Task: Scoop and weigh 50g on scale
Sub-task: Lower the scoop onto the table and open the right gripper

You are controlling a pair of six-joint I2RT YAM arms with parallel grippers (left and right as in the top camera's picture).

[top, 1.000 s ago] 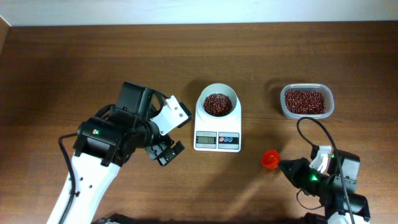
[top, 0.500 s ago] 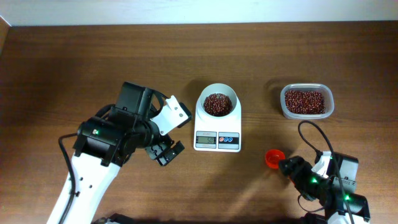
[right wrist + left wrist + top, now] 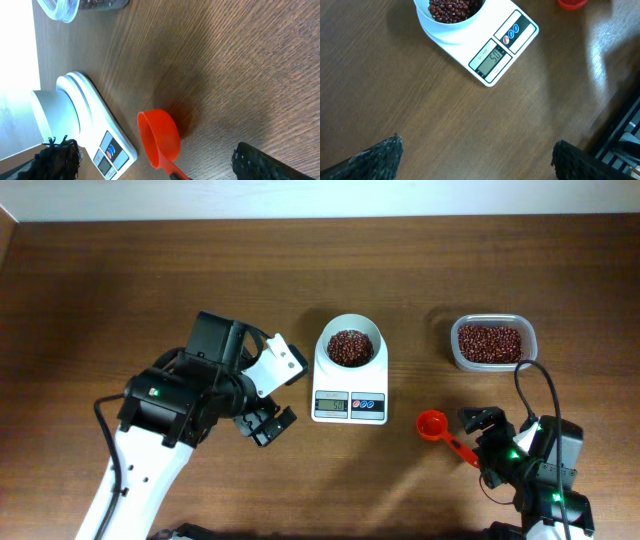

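The white scale stands mid-table. Its round bowl holds red-brown beans, and its display appears to read 50. A red scoop lies empty on the wood right of the scale, open side up, with its handle pointing toward my right gripper. That gripper is open, its fingers wide apart on either side of the handle and not touching it. My left gripper hovers open and empty left of the scale, over bare wood.
A clear plastic tub of red-brown beans stands at the back right, its rim in the right wrist view. A black cable loops from the right arm near the tub.
My right gripper has opened and let go of the red scoop, which now lies on the table. The right arm has pulled back to the right. The left arm has not moved.
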